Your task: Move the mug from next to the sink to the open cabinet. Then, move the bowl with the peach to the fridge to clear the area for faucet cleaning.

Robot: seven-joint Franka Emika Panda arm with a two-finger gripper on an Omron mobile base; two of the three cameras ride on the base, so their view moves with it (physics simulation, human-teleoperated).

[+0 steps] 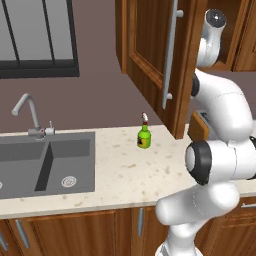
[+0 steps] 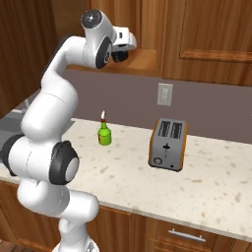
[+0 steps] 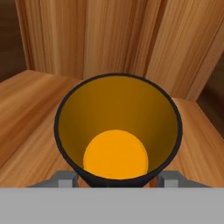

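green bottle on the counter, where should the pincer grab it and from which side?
Grip the green bottle around its wide lower body, coming in level from the robot's side. It stands upright and alone on the counter; the neck with the red top looks too slim for a secure hold.

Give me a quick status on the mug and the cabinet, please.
Gripper closed around mug, inside open cabinet, over the shelf. Green bottle on counter below, not in the way.

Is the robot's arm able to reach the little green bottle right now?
Probably not yet. The gripper is up inside the open cabinet with the mug between its jaws, so it would first have to let go. The green bottle itself stands unblocked on the counter.
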